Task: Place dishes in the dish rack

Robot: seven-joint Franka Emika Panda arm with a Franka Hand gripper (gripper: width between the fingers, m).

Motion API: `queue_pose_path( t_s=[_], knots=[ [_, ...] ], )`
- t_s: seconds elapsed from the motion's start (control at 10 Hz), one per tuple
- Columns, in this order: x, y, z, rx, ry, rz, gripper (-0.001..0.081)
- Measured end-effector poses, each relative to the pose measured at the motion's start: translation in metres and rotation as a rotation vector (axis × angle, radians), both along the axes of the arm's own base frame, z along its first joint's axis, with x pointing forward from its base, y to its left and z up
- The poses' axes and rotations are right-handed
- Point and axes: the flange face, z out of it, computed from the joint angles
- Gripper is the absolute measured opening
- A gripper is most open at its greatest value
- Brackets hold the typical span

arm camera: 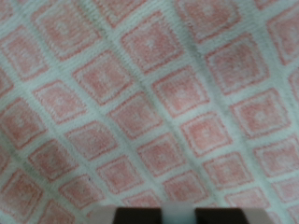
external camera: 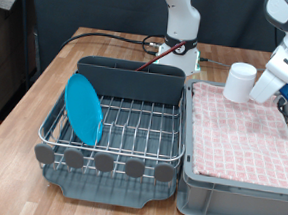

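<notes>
Dish rack [external camera: 133,122] sits on wooden desk [external camera: 46,75], exterior view's left half: silver wire grid on dark grey tray, tall grey caddy [external camera: 131,79] along its far side, round grey end caps along near edge. Light-blue plate [external camera: 84,109] stands on edge in rack, left section, leaning slightly. Reddish-brown spoon [external camera: 160,56] pokes up from caddy, tilted. Grey bin [external camera: 241,180] just beside rack on the right, lined w/ pink checked cloth [external camera: 247,131]. White mug [external camera: 239,82] is above cloth's far edge, against the hand [external camera: 260,89]; hand clamped on mug, side grip. Wrist view: pink checked cloth fills frame, blurred; fingertips [arm camera: 131,217] barely visible at edge.
</notes>
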Motion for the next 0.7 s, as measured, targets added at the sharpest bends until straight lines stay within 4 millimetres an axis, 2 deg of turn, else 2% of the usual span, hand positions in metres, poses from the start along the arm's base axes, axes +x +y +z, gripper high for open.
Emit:
queue_pose_path(
  t_s=[0.3, 0.7],
  knots=[
    [0.008, 0.0, 0.017, 0.002, -0.013, -0.012, 0.0072],
    [0.015, -0.002, 0.03, 0.01, -0.035, -0.027, 0.0072]
  ],
)
